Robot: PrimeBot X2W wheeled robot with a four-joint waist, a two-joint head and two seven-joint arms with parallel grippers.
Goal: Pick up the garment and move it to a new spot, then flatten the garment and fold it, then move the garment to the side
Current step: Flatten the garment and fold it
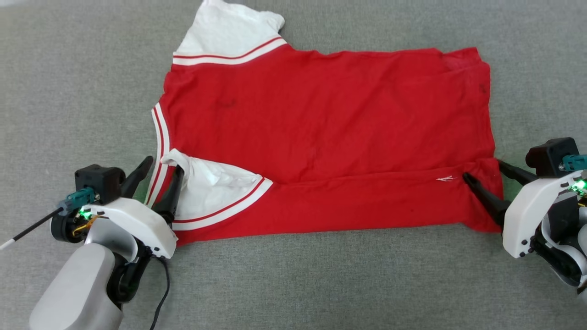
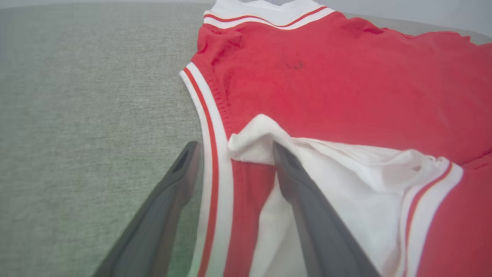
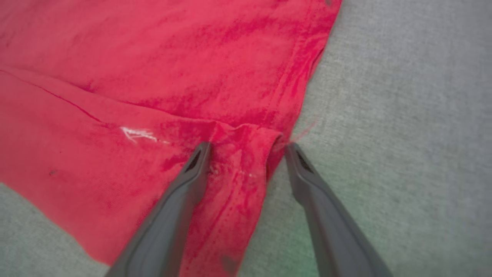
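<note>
The garment (image 1: 321, 128), a red jersey T-shirt with white sleeves and striped trim, lies spread on the grey surface, its near long edge folded over onto the body with the near sleeve (image 1: 211, 183) on top. My left gripper (image 1: 164, 167) stands open at the collar end, its fingers straddling the striped neck trim (image 2: 210, 154) and the sleeve's corner. My right gripper (image 1: 482, 168) is open at the hem end, fingers either side of the folded corner (image 3: 246, 154). Neither gripper pinches the cloth. The far sleeve (image 1: 229, 32) lies flat at the top.
A grey fabric surface (image 1: 82, 82) extends all around the garment. A thin black-and-white rod (image 1: 27, 231) sticks out from my left wrist toward the left edge.
</note>
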